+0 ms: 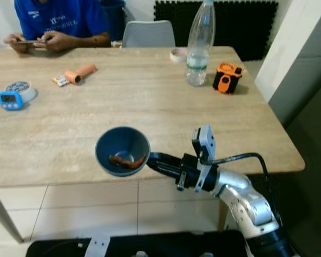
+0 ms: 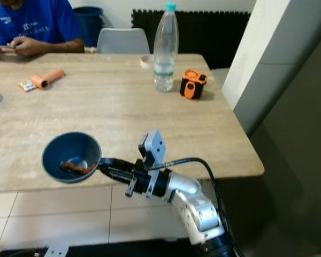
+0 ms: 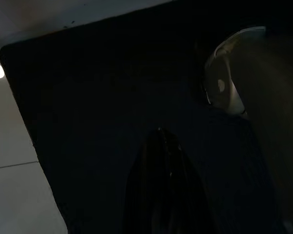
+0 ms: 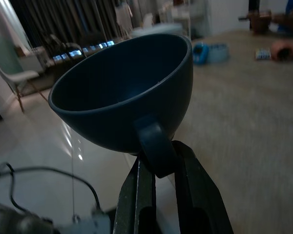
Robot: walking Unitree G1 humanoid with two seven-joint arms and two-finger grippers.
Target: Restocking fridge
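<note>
— One end effector is working: the right end effector point(image 4: 158, 168), its fingers closed on the handle of the blue bowl point(image 1: 122, 150), held at the worktop's point(image 1: 150, 101) near edge.

— Risk?

— Thin grip; a tilt could spill the reddish food point(image 1: 127, 160).

— Views?

— Head view shows the food; wrist view shows the pinch. Left end effector: too dark to tell.

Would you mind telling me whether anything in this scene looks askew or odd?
The blue bowl stands out: the right pincer grips it by a small tab on its wall, at the table's near edge, and it is tipped rather than level. Something reddish-orange lies inside. Nothing looks spilled or damaged.
</note>
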